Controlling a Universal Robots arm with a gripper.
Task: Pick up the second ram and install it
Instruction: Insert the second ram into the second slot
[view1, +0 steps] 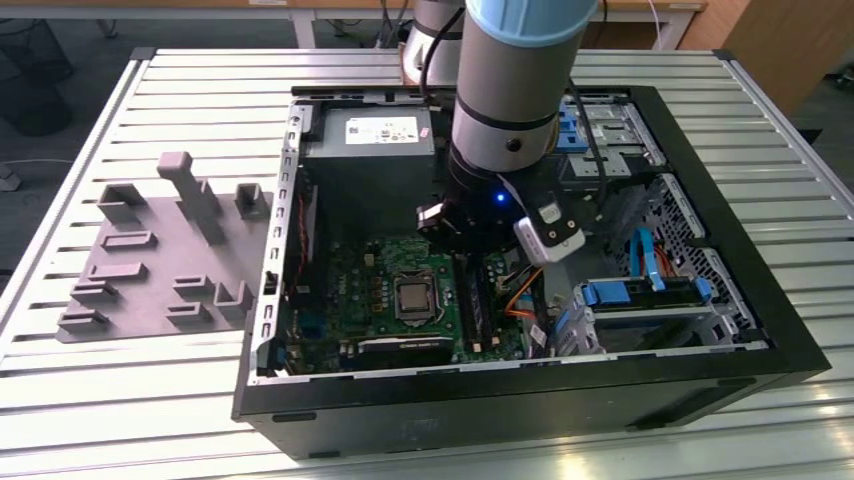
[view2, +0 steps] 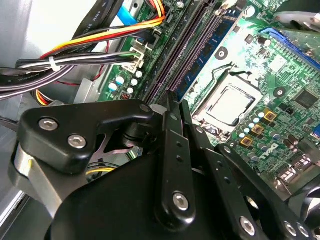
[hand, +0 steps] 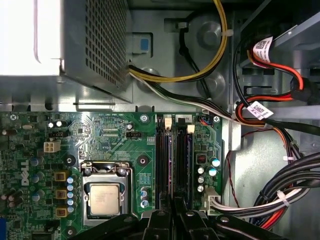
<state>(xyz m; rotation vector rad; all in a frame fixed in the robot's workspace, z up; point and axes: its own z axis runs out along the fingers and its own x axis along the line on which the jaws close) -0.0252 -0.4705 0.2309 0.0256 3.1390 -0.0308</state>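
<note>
Standing on edge among the black slots (hand: 161, 165) of the green motherboard (hand: 115, 137), the second ram (hand: 181, 165) is seen as a long, thin, dark blue-green stick in the first wrist view. In the second wrist view it (view2: 207, 45) runs diagonally, its blue-green face carrying black chips, right beside the dark slot rails and near the silver processor (view2: 235, 102). The gripper (hand: 175, 212) is found at the stick's near end, its black fingers (view2: 172, 150) drawn close together; whether the ram is actually pinched cannot be told. Bundled cables (hand: 272, 195) are seen beside the slots, and the grey power supply (hand: 75, 40) sits beyond the board. In the exterior view the arm (view1: 514, 90) is reaching down into the open computer case (view1: 747, 335), which lies on the slatted table (view1: 134, 390) beside grey holder blocks (view1: 167, 250).
</note>
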